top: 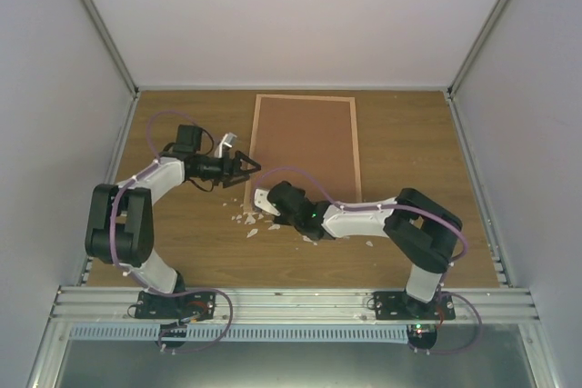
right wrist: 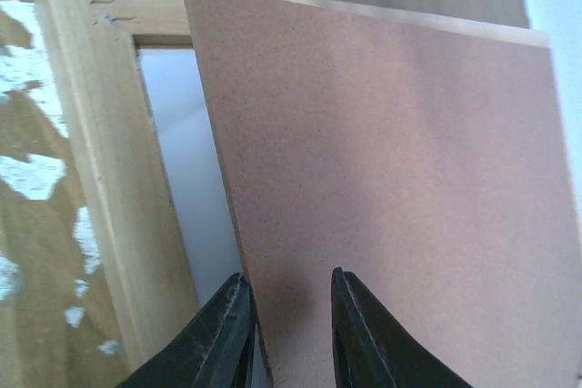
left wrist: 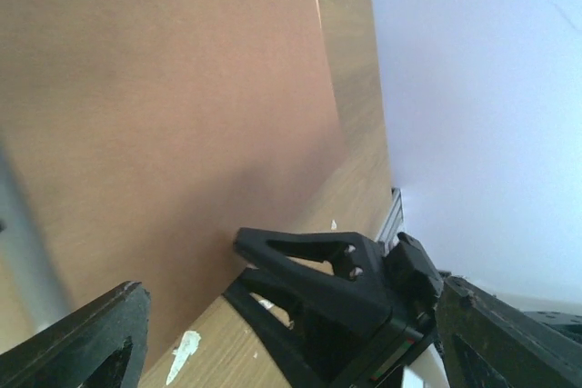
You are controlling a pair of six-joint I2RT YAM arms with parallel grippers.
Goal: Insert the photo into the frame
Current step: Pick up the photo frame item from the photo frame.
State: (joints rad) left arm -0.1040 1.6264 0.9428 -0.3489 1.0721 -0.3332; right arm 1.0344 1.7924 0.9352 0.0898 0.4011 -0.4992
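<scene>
The light wood frame [top: 356, 152] lies flat on the table with a brown backing board [top: 305, 147] over its opening. My right gripper [right wrist: 289, 277] is at the frame's near left corner. Its jaws are narrowed round the board's [right wrist: 391, 161] near edge, one finger under it and one above. I cannot tell whether they clamp it. That edge is raised off the rail [right wrist: 100, 134], and a pale white surface [right wrist: 182, 161] shows beneath. The photo is hidden. My left gripper [top: 247, 166] stands wide open beside the frame's left rail, facing the lifted board [left wrist: 164, 88] and the right gripper [left wrist: 235, 265].
Small white scraps [top: 250, 220] lie on the wooden table by the frame's near left corner, also seen as scraps [right wrist: 27, 174] and a scrap [left wrist: 182, 352]. White enclosure walls and metal rails [top: 118, 52] ring the table.
</scene>
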